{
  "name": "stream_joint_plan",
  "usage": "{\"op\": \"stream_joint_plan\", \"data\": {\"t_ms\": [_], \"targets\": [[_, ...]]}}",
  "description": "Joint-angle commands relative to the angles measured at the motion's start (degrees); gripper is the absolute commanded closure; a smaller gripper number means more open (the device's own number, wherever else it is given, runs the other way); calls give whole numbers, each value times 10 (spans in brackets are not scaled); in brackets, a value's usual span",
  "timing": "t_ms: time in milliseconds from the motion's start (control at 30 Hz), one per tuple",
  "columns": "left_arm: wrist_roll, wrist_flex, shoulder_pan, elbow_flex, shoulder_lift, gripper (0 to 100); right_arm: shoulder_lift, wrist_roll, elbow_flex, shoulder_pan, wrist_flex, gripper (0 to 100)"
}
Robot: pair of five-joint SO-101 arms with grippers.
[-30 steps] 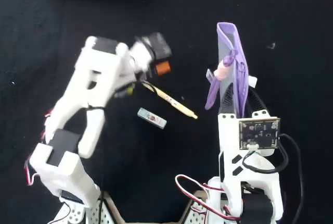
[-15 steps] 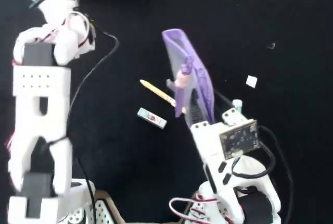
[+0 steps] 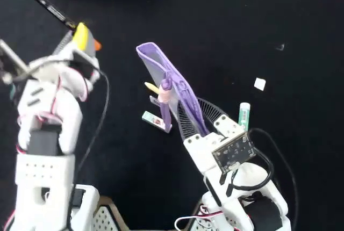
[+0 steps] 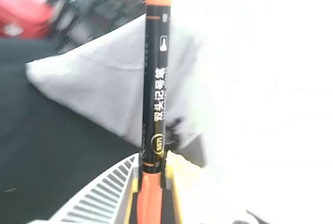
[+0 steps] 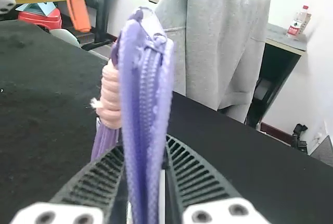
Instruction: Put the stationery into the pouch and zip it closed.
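Purple pouch (image 5: 143, 94) in right pincer (image 5: 144, 150)

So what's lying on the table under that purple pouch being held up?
The tip of a yellow pencil pokes out from under the purple pouch, and an eraser lies nearby, one end covered. The rest of the pencil is hidden by the pouch.

Bright room light, dark table (image 3: 279, 16).
We see the table swallow any shadow around the pouch (image 3: 180, 94); behind the pouch a pale wall (image 5: 307, 67) glows in the right wrist view, and glare whites out much of the left wrist view.
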Motion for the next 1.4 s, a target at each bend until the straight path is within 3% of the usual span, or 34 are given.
{"op": "stream_joint_plan", "data": {"t_ms": [0,200,367,667,1000,1367], "targets": [[33,-91,36,69,-73,971,-51,4,3,-10,0,987],[112,-190,44,110,-82,971,-51,4,4,-31,18,987],[164,-192,45,113,-82,971,-51,19,8,-84,20,987],[166,-187,110,163,-89,971,-51,25,27,-82,17,987],[105,101,109,-36,-89,971,-51,25,37,-81,15,987],[31,156,115,-86,-89,971,-51,25,38,-81,18,987]]}}
